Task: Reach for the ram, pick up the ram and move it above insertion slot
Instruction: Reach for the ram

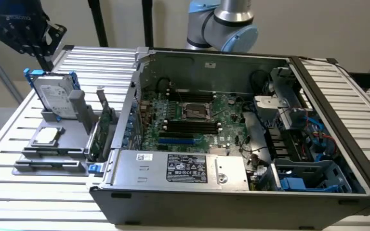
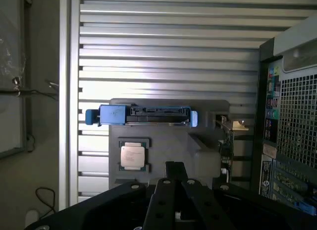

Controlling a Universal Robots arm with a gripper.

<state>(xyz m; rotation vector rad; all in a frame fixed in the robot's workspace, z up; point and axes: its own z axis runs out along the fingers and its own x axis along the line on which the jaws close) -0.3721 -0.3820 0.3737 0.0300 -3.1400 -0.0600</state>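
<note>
Gripper [image 1: 44, 57] hangs above the far corner of the slatted table [image 1: 18, 139], on the exterior view's left. Fingers [image 2: 171, 171] pressed together, nothing between them. The ram [image 1: 101, 137] stands on edge in the grey fixture [image 1: 69, 144], at the fixture's near end. Hard drive [image 1: 53, 96] stands upright at the fixture's far end. CPU [image 1: 46, 136] lies flat near its middle. Gripper is well apart from the ram.

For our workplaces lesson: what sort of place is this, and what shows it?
Probably a robotics lab bench for computer assembly: an open computer case, a hard drive standing in a grey fixture, and a robot arm behind.
</note>
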